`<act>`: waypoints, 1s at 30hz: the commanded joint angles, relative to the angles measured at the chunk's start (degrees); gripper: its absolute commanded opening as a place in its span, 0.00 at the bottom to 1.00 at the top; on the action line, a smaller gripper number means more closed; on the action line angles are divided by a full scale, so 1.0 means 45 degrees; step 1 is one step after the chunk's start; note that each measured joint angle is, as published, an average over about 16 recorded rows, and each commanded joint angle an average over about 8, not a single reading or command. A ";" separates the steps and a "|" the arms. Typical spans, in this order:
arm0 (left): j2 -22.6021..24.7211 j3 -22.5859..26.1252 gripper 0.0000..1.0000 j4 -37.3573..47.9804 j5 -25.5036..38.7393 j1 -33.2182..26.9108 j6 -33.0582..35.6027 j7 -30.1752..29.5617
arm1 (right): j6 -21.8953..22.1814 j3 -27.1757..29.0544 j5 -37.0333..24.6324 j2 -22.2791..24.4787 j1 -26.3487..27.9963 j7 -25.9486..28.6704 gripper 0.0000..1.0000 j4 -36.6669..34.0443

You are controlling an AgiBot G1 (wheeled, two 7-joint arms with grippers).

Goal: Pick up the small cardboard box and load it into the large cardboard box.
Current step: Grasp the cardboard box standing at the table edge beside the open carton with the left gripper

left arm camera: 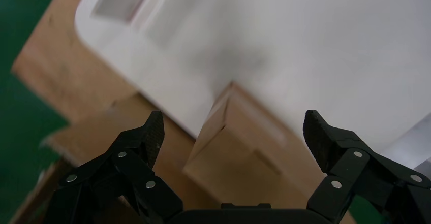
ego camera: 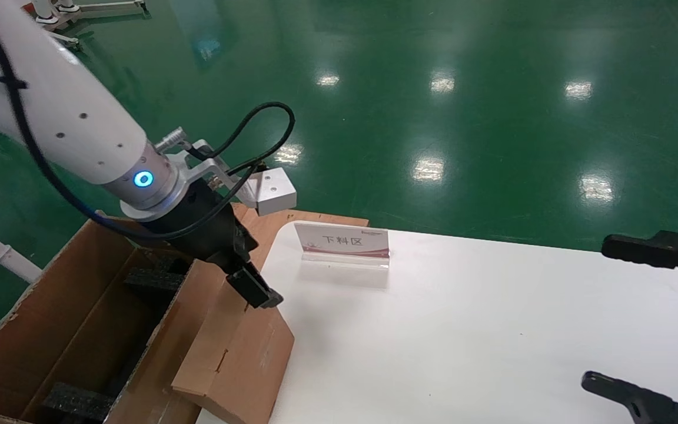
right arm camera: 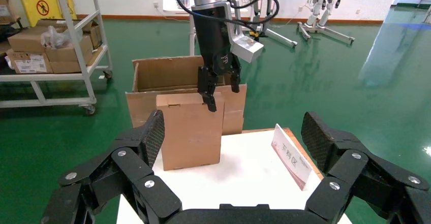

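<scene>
1. At about 8 o'clock in my head view, the left gripper (ego camera: 255,292) hangs over the top edge of the small cardboard box (ego camera: 239,353), fingers spread and gripping nothing.
2. The small cardboard box stands on end at the white table's (ego camera: 462,330) edge, right against the large cardboard box (ego camera: 50,330).
3. Black foam blocks (ego camera: 153,280) sit inside the large carton.
4. Near the centre of my head view I see a sign stand (ego camera: 344,242) on the table.
5. At 4 o'clock my right gripper (ego camera: 639,318) is parked, fingers wide apart.
</scene>
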 commanded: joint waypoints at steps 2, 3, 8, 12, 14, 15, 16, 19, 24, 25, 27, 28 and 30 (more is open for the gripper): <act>0.0321 0.1099 1.00 0.0013 0.0191 -0.0598 -0.0002 -0.0924 | 0.0001 -0.0003 0.0002 0.0001 0.0001 -0.0001 1.00 0.0000; 0.0454 0.1486 1.00 0.0011 0.0365 -0.0773 -0.0012 -0.1291 | 0.0002 -0.0004 0.0003 0.0002 0.0001 -0.0002 1.00 0.0000; 0.0991 0.3043 1.00 -0.0019 0.0857 -0.1391 -0.0156 -0.2827 | 0.0004 -0.0008 0.0006 0.0003 0.0002 -0.0004 1.00 0.0000; 0.1048 0.3570 1.00 -0.0023 0.0422 -0.1561 -0.0398 -0.3223 | 0.0005 -0.0012 0.0008 0.0005 0.0003 -0.0006 1.00 0.0000; 0.0977 0.3646 1.00 -0.0006 0.0104 -0.1580 -0.0515 -0.3177 | 0.0006 -0.0014 0.0009 0.0006 0.0003 -0.0007 1.00 0.0000; 0.0941 0.3670 1.00 0.0007 -0.0038 -0.1585 -0.0563 -0.3153 | 0.0006 -0.0015 0.0010 0.0006 0.0003 -0.0007 1.00 0.0000; 0.0910 0.3686 1.00 0.0020 -0.0156 -0.1590 -0.0601 -0.3130 | 0.0007 -0.0015 0.0011 0.0006 0.0003 -0.0008 1.00 0.0000; 0.0852 0.3740 1.00 0.0061 -0.0415 -0.1616 -0.0651 -0.3111 | 0.0008 -0.0018 0.0012 0.0008 0.0004 -0.0009 1.00 0.0000; 0.0883 0.3959 1.00 0.0078 -0.0647 -0.1778 -0.0503 -0.3353 | 0.0010 -0.0023 0.0016 0.0009 0.0005 -0.0011 1.00 0.0000; 0.0899 0.4027 1.00 0.0080 -0.0689 -0.1817 -0.0460 -0.3432 | 0.0010 -0.0023 0.0016 0.0010 0.0005 -0.0012 1.00 0.0000; 0.0920 0.4180 1.00 0.0084 -0.0795 -0.1902 -0.0393 -0.3617 | 0.0011 -0.0025 0.0017 0.0011 0.0005 -0.0013 1.00 0.0000; 0.0932 0.4266 1.00 0.0091 -0.0840 -0.1940 -0.0368 -0.3709 | 0.0011 -0.0026 0.0018 0.0011 0.0006 -0.0013 1.00 0.0000; 0.0936 0.4433 1.00 0.0104 -0.0957 -0.2010 -0.0356 -0.3881 | 0.0012 -0.0028 0.0019 0.0012 0.0006 -0.0014 1.00 0.0000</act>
